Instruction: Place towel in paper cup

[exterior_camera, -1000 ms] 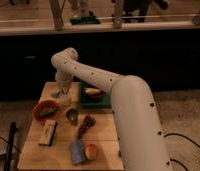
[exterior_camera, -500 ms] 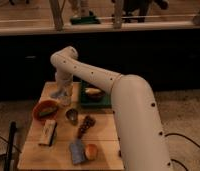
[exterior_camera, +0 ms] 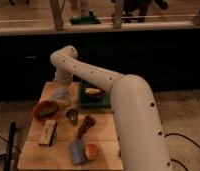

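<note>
My white arm reaches over the wooden table (exterior_camera: 105,132) to its back left. The gripper (exterior_camera: 61,90) hangs at the arm's end, just above a pale, crumpled towel (exterior_camera: 59,97) beside the red bowl. The towel is at the gripper's tip, and I cannot tell whether it is held or lying on the table. A small greyish cup (exterior_camera: 72,116) stands in front of the gripper, near the table's middle, apart from the towel.
A red bowl (exterior_camera: 45,108) with something yellowish in it sits at the left. A green tray (exterior_camera: 86,100) with a dark bowl (exterior_camera: 94,93) is behind the cup. A brown bunch (exterior_camera: 85,125), a flat box (exterior_camera: 48,132), a blue-grey packet (exterior_camera: 76,151) and an orange fruit (exterior_camera: 92,150) lie nearer the front.
</note>
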You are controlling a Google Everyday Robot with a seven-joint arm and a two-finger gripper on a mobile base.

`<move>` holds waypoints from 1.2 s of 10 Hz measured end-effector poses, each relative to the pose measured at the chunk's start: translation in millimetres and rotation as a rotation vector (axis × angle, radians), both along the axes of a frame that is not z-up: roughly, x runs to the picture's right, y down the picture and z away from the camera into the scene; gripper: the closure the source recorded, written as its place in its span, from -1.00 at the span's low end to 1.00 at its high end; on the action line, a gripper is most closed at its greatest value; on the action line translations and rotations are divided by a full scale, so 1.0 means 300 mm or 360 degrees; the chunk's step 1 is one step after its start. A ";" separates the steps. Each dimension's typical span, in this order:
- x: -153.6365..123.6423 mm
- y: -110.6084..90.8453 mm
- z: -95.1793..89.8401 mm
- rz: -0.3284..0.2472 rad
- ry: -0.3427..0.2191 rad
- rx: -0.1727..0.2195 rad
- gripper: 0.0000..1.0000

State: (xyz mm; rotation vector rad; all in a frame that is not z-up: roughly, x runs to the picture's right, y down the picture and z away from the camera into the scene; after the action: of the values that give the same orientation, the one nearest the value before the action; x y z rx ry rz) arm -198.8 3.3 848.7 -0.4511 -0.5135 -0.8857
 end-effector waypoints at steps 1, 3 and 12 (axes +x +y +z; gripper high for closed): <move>0.006 -0.005 -0.002 0.0004 0.0000 0.0003 -0.60; 0.011 -0.008 -0.002 0.0011 -0.0004 0.0007 -0.60; 0.028 -0.028 0.003 0.0010 -0.0025 0.0012 -0.60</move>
State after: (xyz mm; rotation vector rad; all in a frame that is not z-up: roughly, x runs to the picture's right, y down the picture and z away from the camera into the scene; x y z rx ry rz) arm -190.4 -5.0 849.6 -0.4354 -0.5256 -0.8854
